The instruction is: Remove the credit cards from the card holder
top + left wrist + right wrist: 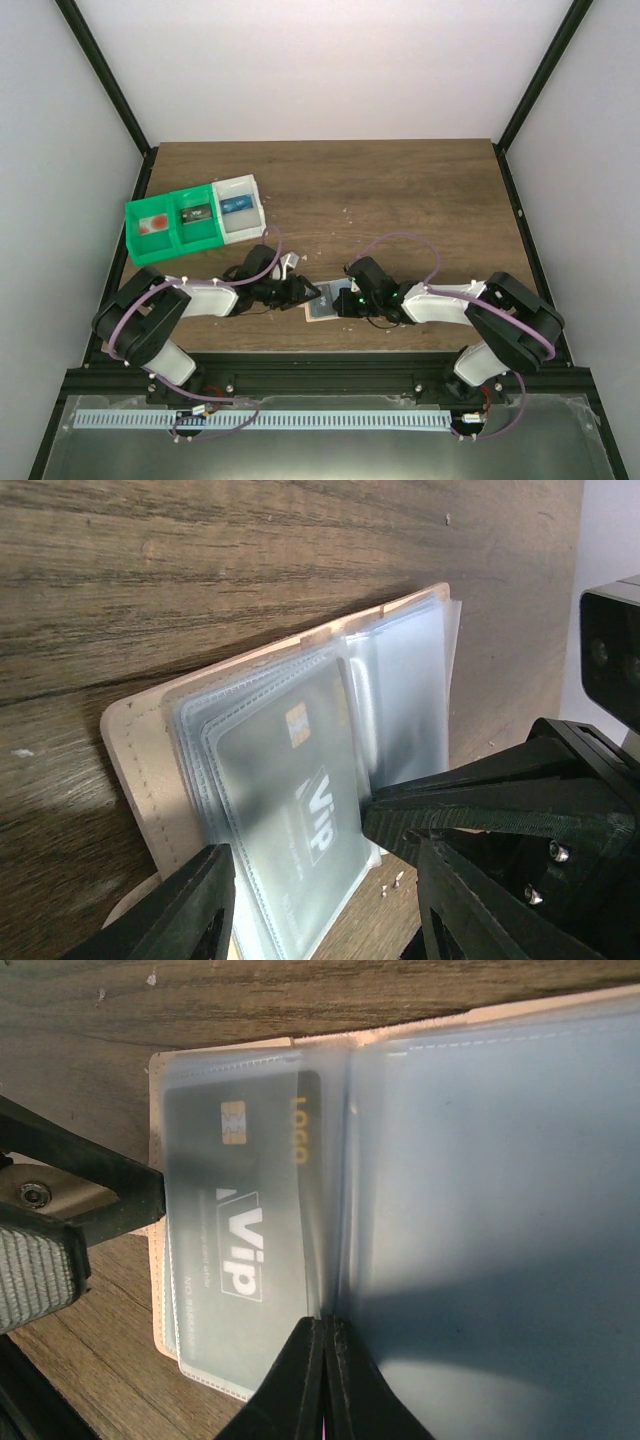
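Card holder is lying open on the tabletop, near edge, right between my two arms. The one credit card I can make out, dark with VIP print, sits inside a frosted plastic sleeve, so it's not out yet.

My right end effector is pressed together, tip parked on the fold between the sleeve pages. Looks like it's pinning the thing down; can't tell if it's nipping a page. My left end effector is spread about halfway, straddling the sleeve stack and gripping nothing I can see.

How I'd do it: press the right tip down firmly so the holder can't skate, find the sleeve's open side, catch only the card's edge with the left, and pull flat along the sleeve. Grab plastic too and the whole holder probably comes along.

Views: the right wrist gives the print, the chip, and a left finger touching the tan edge. The left wrist shows how many sleeves are stacked. Overhead gives placement, plus the green and white bins well off to the far left.
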